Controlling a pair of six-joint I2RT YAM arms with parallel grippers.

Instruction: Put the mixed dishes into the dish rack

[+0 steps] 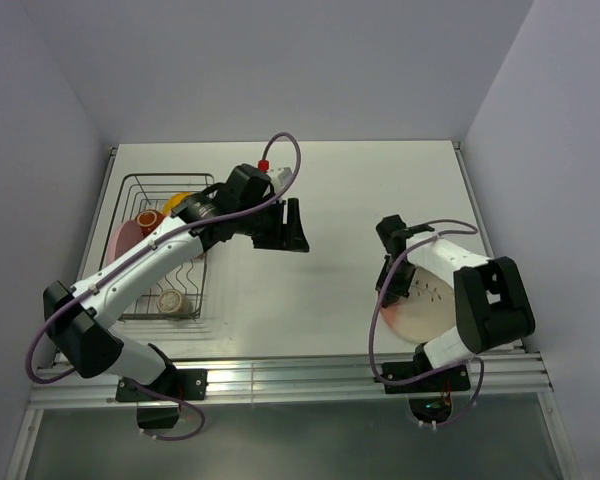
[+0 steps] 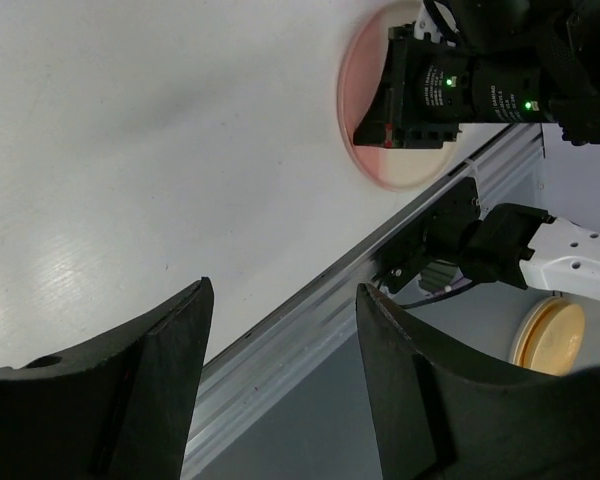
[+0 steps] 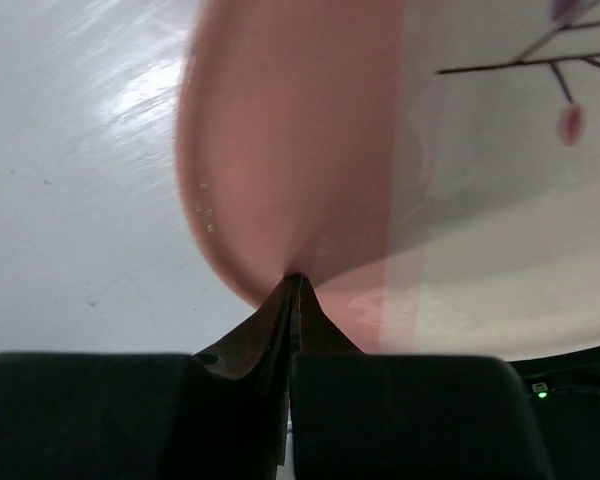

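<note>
The pink-and-cream plate lies on the right side of the worktop, near its front edge, its pink part towards the arms and the cream part showing a thin branch drawing in the right wrist view. The right end effector is pressed together, its tips meeting right at the plate's pink rim; whether the rim is caught between them I cannot tell. Well apart on the left stands the dish rack, holding the orange-yellow bowl, the small dark red-brown cup and the pink plate at its far end, and the small speckled beige cup at its near end. The left end effector hangs just right of the rack above bare worktop, its fingers spread with nothing between them
</note>
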